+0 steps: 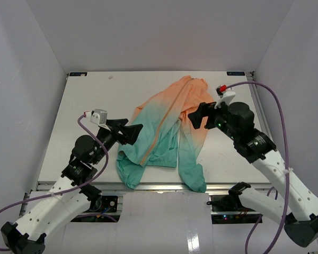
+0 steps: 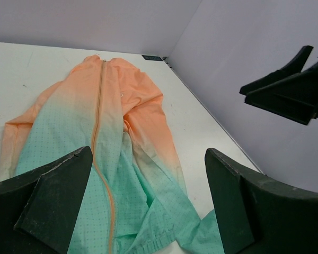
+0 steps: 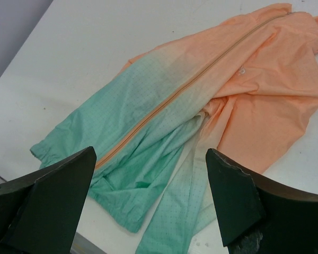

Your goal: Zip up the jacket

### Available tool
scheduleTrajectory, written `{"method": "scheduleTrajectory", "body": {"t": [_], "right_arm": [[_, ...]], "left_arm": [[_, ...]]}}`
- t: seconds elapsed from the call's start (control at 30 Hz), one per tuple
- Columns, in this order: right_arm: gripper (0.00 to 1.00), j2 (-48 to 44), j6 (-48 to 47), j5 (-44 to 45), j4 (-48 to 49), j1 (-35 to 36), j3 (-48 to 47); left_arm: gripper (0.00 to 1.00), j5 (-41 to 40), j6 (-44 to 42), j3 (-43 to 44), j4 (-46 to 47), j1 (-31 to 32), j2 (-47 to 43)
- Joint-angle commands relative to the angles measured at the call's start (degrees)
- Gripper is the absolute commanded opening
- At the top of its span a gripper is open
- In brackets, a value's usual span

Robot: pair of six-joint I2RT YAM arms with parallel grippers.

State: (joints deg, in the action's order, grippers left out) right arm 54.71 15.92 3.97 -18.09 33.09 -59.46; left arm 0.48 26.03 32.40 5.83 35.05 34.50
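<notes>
a: start at the near edge. what sits there?
b: a metal rail point(image 1: 159, 186) runs along the front of the surface point(image 1: 79, 100). the jacket point(image 1: 164, 127) comes right down to it. the teal hem point(image 1: 128, 177) stops short of that edge, and the end of one teal sleeve point(image 1: 193, 169) lies on the rail.
a: and the arms?
b: the left gripper point(image 1: 136, 132) hangs over the jacket's left border, released, its fingers spread wide with only cloth showing below between them. the right gripper point(image 1: 192, 120) hangs over the orange fold on the right side, equally wide, grasping nothing.
a: do they touch the cloth?
b: going by the wrist views, no. the fabric lies below both.
a: the zipper?
b: the zipper point(image 2: 98, 132) runs as one orange line down the middle of the body, from the collar point(image 2: 98, 59) towards the hem. i cannot tell whether it is closed along its whole length.
a: open room?
b: left of the jacket the surface is bare as far as the left wall point(image 1: 21, 79). on the right a narrower bare strip lies beneath the right arm, up to the right wall point(image 1: 302, 63). beyond the collar there is at most a bare sliver before the far wall point(image 1: 159, 32).
a: anything loose?
b: purple cables point(image 1: 275, 100) loop off each wrist, and the right one arcs close to the right wall.
</notes>
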Motion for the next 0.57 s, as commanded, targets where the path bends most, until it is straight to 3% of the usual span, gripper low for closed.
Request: {"method": "scheduleTrajectory", "body": {"t": [0.0,0.17,0.53], "right_arm": [[0.9,-12.1,0.4,2.8,2.3,0.5,7.5],[0.9,-21.5,-0.4,5.2,-0.3,0.5,12.1],[0.9,-25.6,-0.2,7.7,-2.1,0.5,14.1]], "left_arm": [[0.98,3.9,-0.4,-4.1,5.2,-0.1,-2.3],[0.98,5.2,-0.5,-4.4,5.8,0.0,-1.8],[0.98,7.1,-0.4,-5.9,7.1,0.0,-1.9]]}}
